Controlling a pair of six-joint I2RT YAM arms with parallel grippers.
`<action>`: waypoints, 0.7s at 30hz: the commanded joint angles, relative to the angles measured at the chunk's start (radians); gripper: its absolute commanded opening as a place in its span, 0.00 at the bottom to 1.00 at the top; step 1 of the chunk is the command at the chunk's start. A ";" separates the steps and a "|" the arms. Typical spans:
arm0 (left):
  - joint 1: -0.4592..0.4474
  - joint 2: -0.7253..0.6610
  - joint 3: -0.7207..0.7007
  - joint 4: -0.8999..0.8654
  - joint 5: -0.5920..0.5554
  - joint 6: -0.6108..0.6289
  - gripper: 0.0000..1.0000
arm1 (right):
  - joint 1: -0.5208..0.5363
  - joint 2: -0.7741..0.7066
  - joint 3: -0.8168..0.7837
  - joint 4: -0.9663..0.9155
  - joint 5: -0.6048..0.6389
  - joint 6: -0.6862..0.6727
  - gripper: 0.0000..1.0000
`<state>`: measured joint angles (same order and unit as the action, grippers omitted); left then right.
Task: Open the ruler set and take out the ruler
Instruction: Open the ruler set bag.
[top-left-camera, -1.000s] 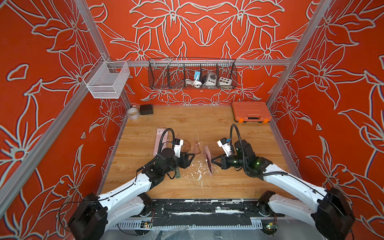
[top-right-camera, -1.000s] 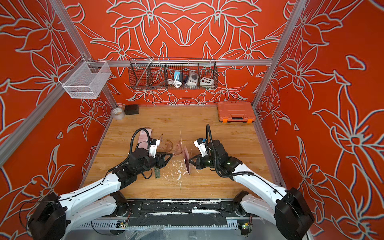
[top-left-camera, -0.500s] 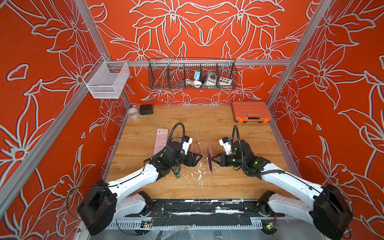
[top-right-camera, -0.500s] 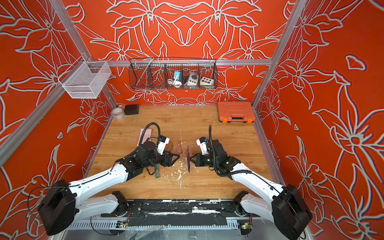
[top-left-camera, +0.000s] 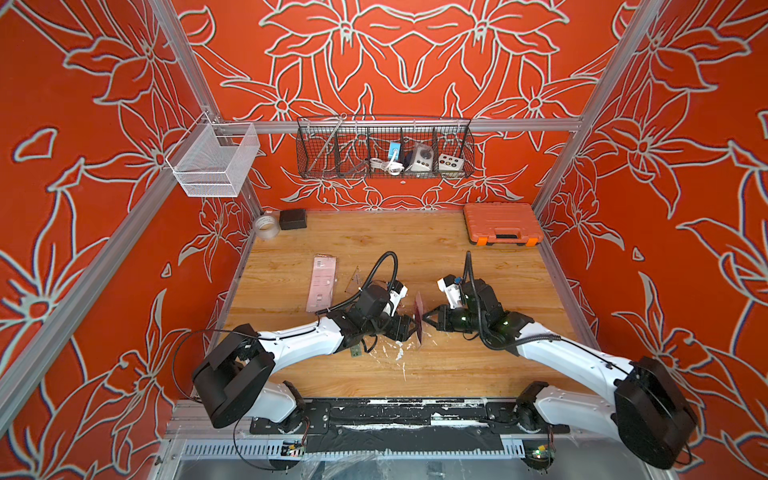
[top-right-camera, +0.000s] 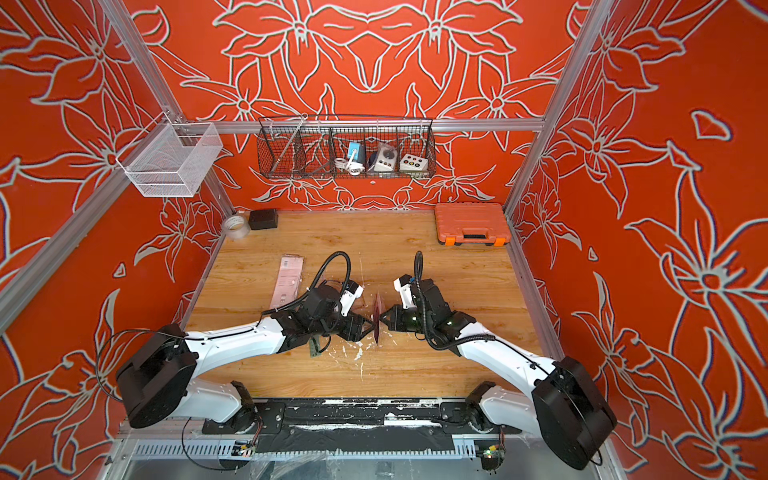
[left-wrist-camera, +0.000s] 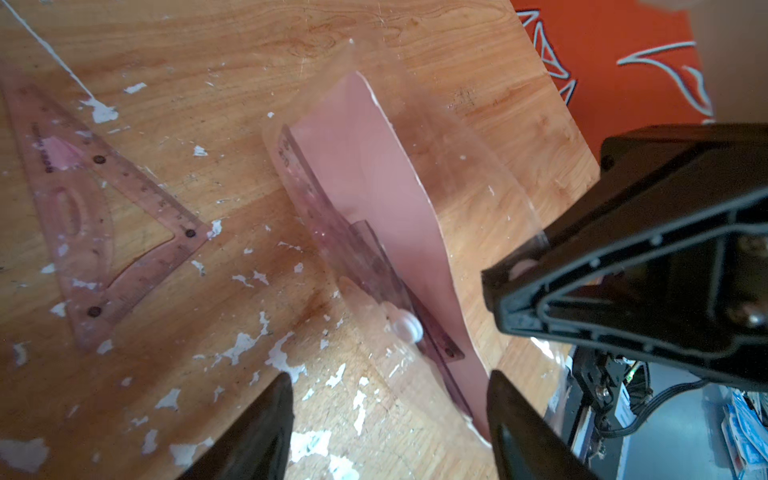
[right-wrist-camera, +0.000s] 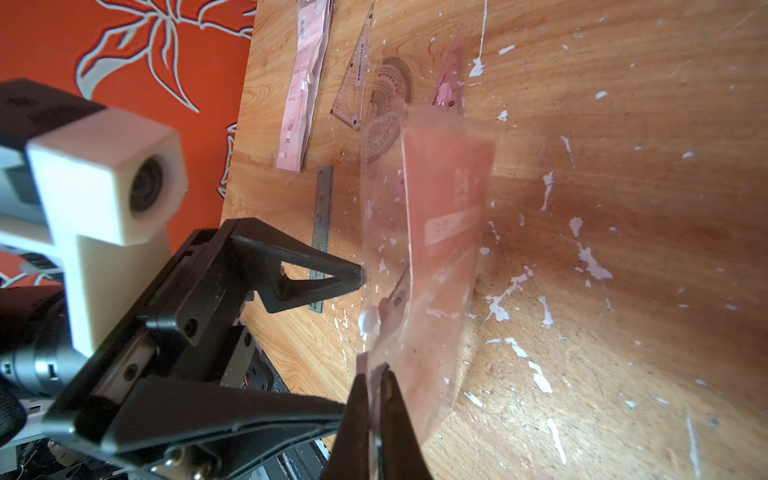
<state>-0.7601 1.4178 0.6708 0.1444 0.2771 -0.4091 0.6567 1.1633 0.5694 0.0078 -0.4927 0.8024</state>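
- Two grippers meet over the middle of the table (top-left-camera: 415, 249). The right gripper (top-left-camera: 424, 320) has its jaws pinched closed on one edge of the clear ruler pouch (left-wrist-camera: 469, 187) and holds it on edge, roughly upright. I cannot tell whether the pouch's lower edge touches the wood.
- The ruler (left-wrist-camera: 353, 249) is inside the pouch, lying against a pink card insert (left-wrist-camera: 374, 166). The white snap button (left-wrist-camera: 406, 326) sits near the pouch's mouth and looks undone, though the film blurs this.
- The left gripper (left-wrist-camera: 390, 399) faces the pouch with its jaws apart, one finger on each side of the near end, gripping nothing.
- Loose on the table nearby are a set square (left-wrist-camera: 83, 216), a protractor (right-wrist-camera: 390, 83) and a grey steel ruler (right-wrist-camera: 324, 216).
- Judging by this, the opening step seems done or nearly so, and drawing out the ruler is the step in hand.
- The next move calls for the left jaws to enter the mouth and close on the ruler's end alone, not on the film or card. They then pull along the pouch's length while the right grip holds firm.
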 joint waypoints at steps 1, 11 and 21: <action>-0.005 0.021 0.022 0.015 -0.020 0.003 0.62 | -0.003 -0.021 0.009 0.011 0.033 0.003 0.00; -0.011 0.033 0.053 -0.069 -0.091 0.025 0.23 | -0.003 -0.038 0.009 -0.007 0.057 -0.018 0.00; -0.031 0.094 0.111 -0.077 -0.056 0.027 0.35 | -0.002 -0.002 0.020 0.015 0.050 -0.024 0.00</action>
<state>-0.7807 1.4872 0.7559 0.0860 0.2188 -0.3958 0.6567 1.1503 0.5694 0.0021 -0.4603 0.7910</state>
